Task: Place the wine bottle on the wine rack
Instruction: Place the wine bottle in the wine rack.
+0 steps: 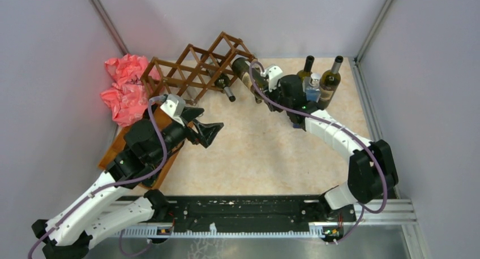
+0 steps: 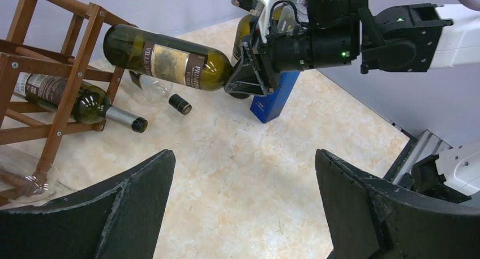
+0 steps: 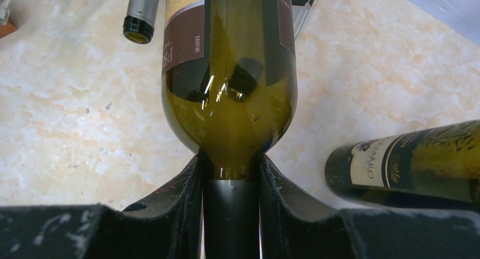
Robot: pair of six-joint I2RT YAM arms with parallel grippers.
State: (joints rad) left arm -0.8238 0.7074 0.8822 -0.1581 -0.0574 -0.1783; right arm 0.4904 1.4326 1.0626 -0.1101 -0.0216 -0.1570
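- Right claw (image 3: pixel 232 171) grips the neck of a dark green glass wine bottle (image 2: pixel 170 58), base beside brown wooden lattice wine rack (image 1: pixel 192 69).
- Left claw (image 2: pixel 243 157) released (empty), near that rack.

Label on wine bottle (image 2: pixel 170 61): "VILLE D…", "PR…"; label on neighbouring bottle (image 3: pixel 407 163): "…NARO".

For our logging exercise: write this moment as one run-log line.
right gripper: shut on wine bottle neck | bottle base: beside wine rack, not in a cell | left gripper: open, empty
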